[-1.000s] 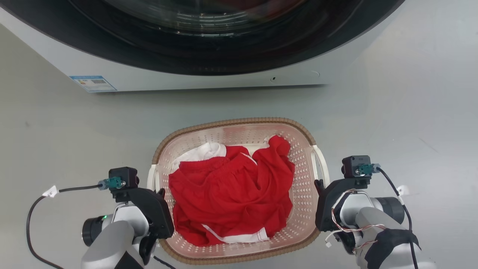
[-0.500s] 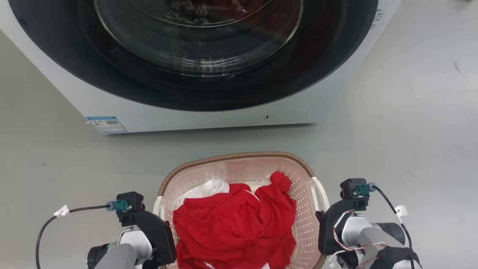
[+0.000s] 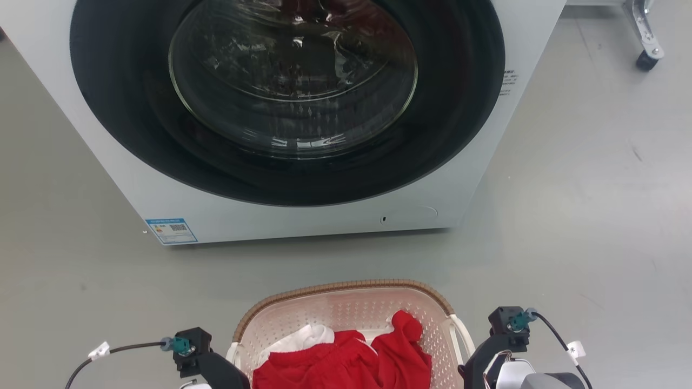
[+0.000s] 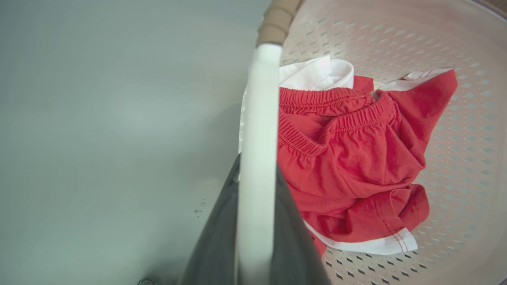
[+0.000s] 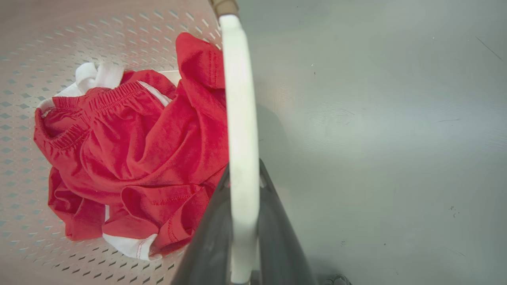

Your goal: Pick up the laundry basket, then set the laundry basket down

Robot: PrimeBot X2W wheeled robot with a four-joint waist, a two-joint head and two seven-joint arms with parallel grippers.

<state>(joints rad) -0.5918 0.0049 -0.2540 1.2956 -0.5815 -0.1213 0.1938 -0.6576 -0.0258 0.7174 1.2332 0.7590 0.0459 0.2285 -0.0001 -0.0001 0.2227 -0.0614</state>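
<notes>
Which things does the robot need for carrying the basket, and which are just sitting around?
For the job:
- laundry basket
- left gripper, closed on the left handle
- right gripper, closed on the right handle

Just there:
- washing machine
- red shorts, riding inside the basket
- caster wheel, far off beside the machine

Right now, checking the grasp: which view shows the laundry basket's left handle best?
Left wrist view: left handle runs between the left gripper's fingers. Head view catches a sliver; right wrist view, the right handle.
</notes>
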